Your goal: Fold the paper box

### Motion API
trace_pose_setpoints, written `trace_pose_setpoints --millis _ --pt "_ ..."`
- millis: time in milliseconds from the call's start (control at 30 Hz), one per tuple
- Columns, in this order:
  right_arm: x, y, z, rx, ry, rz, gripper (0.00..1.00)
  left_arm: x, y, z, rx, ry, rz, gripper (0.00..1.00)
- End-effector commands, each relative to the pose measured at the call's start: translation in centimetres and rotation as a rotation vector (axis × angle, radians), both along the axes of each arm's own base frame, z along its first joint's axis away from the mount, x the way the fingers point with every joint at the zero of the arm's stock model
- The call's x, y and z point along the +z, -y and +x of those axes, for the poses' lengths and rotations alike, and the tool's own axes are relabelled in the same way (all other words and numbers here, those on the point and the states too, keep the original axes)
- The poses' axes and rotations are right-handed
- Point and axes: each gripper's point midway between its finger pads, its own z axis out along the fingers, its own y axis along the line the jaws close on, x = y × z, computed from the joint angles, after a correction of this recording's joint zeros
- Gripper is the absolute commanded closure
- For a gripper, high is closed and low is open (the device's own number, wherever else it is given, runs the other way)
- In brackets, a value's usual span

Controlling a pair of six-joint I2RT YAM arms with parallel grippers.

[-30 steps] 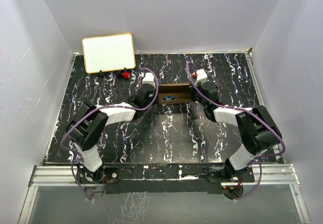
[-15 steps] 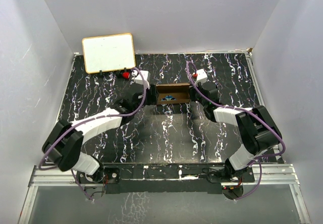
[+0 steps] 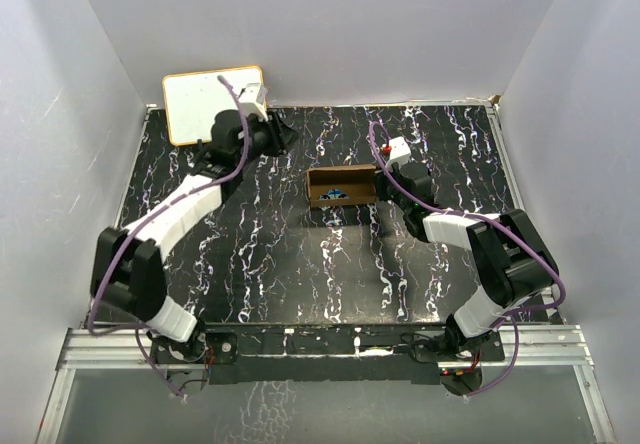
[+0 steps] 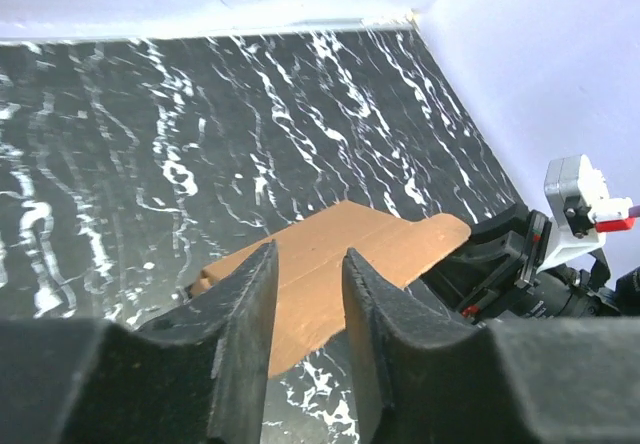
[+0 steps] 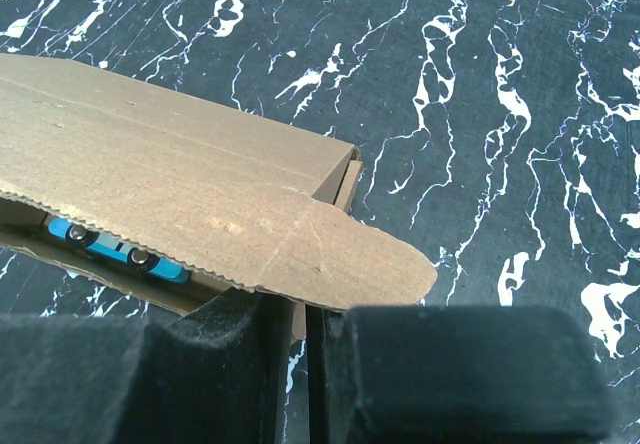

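The paper box (image 3: 342, 184) is a small brown carton lying in the middle of the black marbled table (image 3: 300, 264), its top flap raised and a blue toy car showing inside. My right gripper (image 3: 385, 182) is at its right end, shut on a thin cardboard wall (image 5: 300, 334) under the rounded flap (image 5: 350, 254). My left gripper (image 3: 282, 134) is away from the box, near the back left. In the left wrist view its fingers (image 4: 250, 304) stand apart with nothing between them, and the box (image 4: 340, 254) lies well beyond them.
A white board with a tan frame (image 3: 205, 104) leans at the back left corner, right behind the left arm. White walls enclose the table on three sides. The right arm's wrist (image 4: 540, 264) shows behind the box in the left wrist view.
My left arm has left the box's left end and swung up to the back left beside the white board, its jaws now apart. The right gripper and the box have not moved.
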Motion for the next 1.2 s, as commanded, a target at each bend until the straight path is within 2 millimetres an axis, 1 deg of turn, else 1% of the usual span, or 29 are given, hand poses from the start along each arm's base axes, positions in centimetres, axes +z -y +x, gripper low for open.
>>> trace_pose_setpoints --millis 0,33,167,300,400,633,800,967,1067,1167 --pt "2.8 -0.4 0.6 0.003 0.096 0.025 0.85 -1.8 3.9 1.1 -0.179 -0.12 -0.045 0.71" --pt "2.8 -0.4 0.5 0.004 0.095 0.025 0.85 -2.4 4.6 1.5 -0.215 -0.138 -0.051 0.72" --pt "2.8 -0.4 0.5 0.008 0.094 0.025 0.85 -5.0 6.4 3.3 -0.281 -0.215 -0.047 0.73" --pt "2.6 -0.5 0.4 0.018 0.091 0.02 0.85 -7.4 7.2 3.6 -0.322 -0.285 -0.042 0.74" --pt "2.5 -0.6 0.4 0.023 0.088 0.019 0.84 -8.9 7.2 3.0 -0.331 -0.315 -0.042 0.74" --pt "2.6 -0.6 0.2 0.036 0.097 0.004 0.82 -11.2 7.2 2.1 -0.353 -0.366 -0.036 0.74" --pt "3.0 -0.2 0.0 0.038 0.118 -0.024 0.78 -13.2 6.8 1.6 -0.35 -0.414 -0.008 0.74" --pt "3.2 0.2 -0.7 0.047 0.135 -0.057 0.75 -14.7 6.4 1.2 -0.341 -0.442 0.013 0.74" --pt "3.1 0.7 -1.1 0.047 0.129 -0.077 0.72 -15.3 6.4 1.1 -0.34 -0.454 0.02 0.74" --pt "3.2 1.0 -1.7 0.079 0.114 -0.105 0.66 -15.9 6.3 1.1 -0.335 -0.466 0.028 0.75"
